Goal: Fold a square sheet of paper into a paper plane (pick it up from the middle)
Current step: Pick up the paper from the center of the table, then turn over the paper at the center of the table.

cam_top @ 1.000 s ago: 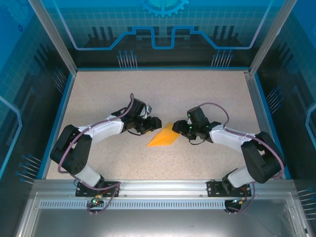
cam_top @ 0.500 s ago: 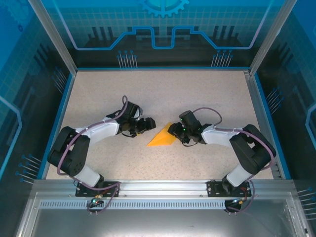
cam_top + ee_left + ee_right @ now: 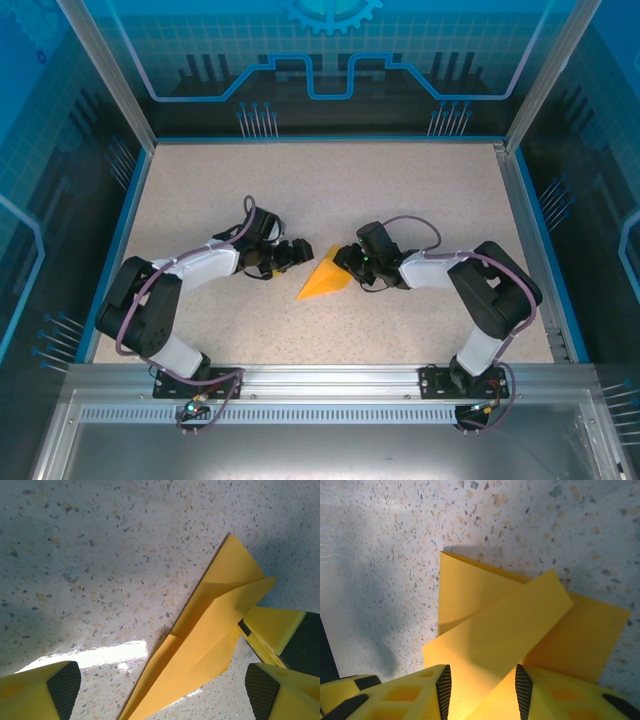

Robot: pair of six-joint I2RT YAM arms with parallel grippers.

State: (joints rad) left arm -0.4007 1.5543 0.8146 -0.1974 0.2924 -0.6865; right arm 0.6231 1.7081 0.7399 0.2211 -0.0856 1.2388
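At counter (image 3: 400, 190) centre, between both arms: square sheet of paper (image 3: 325, 280), already creased into long pointed wedge with layered flaps. Left tool (image 3: 160, 692): jaws wide apart, holding nothing, paper's narrow tip running between them. Right tool (image 3: 480, 690): jaws partly closed astride loose flap at wide end, gap visible, no clamp evident. Judged status: early nose folds done; flap pressing, wing folds, final centre crease remaining.

The right gripper (image 3: 483, 685), its pads parted, straddles a raised flap (image 3: 510, 625) of the folded square sheet of paper (image 3: 470, 587), which lies on the speckled table (image 3: 375, 545).
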